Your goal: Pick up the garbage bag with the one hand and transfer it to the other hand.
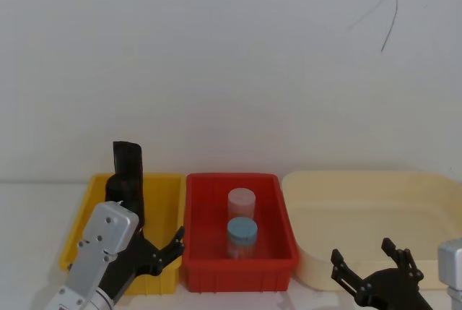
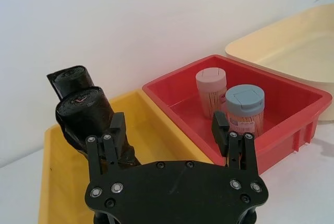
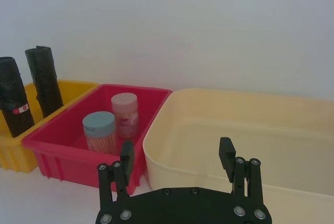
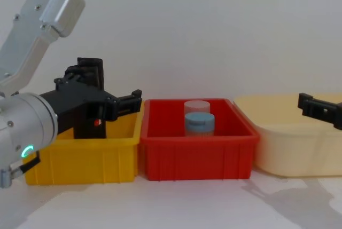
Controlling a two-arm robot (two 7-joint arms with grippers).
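On the far left of a white table (image 4: 160, 202) sits a yellow bin (image 1: 164, 201). Two black items stand upright inside it. The garbage bag (image 2: 83, 114), a thick roll with a small red and white label, rises above the rim, and a thinner black roll (image 2: 68, 78) stands just behind it. The left gripper (image 2: 167, 127) hovers over the front of this bin with its fingers spread wide and nothing between them; the roll is just beside one finger, outside the gap. Next comes a red bin (image 1: 238, 270) holding a pink-lidded canister (image 1: 242, 200) and a blue-lidded canister (image 1: 242, 232), both upright. Furthest right is a wide cream tub (image 1: 375, 209). The right gripper (image 1: 363, 252) hangs low in front of the tub's near wall, fingers apart and empty.
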